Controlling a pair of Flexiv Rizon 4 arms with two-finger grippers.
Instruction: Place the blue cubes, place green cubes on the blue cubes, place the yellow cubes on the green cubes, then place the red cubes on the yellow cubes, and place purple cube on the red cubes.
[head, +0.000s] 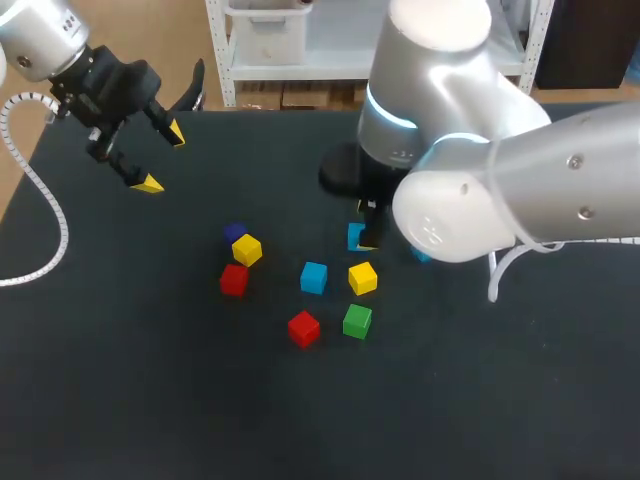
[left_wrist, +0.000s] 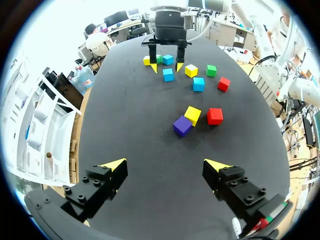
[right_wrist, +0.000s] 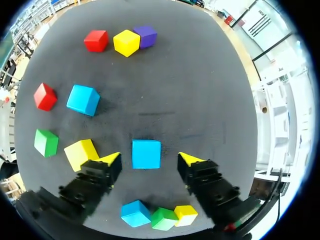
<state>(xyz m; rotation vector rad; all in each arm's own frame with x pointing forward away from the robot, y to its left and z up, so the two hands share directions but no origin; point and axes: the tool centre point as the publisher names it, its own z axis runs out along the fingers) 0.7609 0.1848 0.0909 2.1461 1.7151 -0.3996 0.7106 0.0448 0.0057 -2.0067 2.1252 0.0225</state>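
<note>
My right gripper (right_wrist: 150, 159) stands open around a blue cube (right_wrist: 146, 153) (head: 355, 237) on the black table, with a gap on each side. A yellow cube (right_wrist: 81, 153) lies close beside one finger. Behind the fingers a blue cube (right_wrist: 136, 213), a green cube (right_wrist: 164, 218) and a yellow cube (right_wrist: 185, 215) sit in a row. Ahead lie another blue cube (head: 313, 277), two red cubes (head: 303, 328) (head: 234, 280), a green cube (head: 357, 321), a yellow cube (head: 247, 250) and a purple cube (head: 236, 233). My left gripper (head: 163, 158) hangs open and empty at the far left.
The black table (head: 150, 400) has bare room across its front and left side. My right arm's large elbow (head: 460, 200) hides the row of three cubes from the head view, apart from a blue corner (head: 420, 255).
</note>
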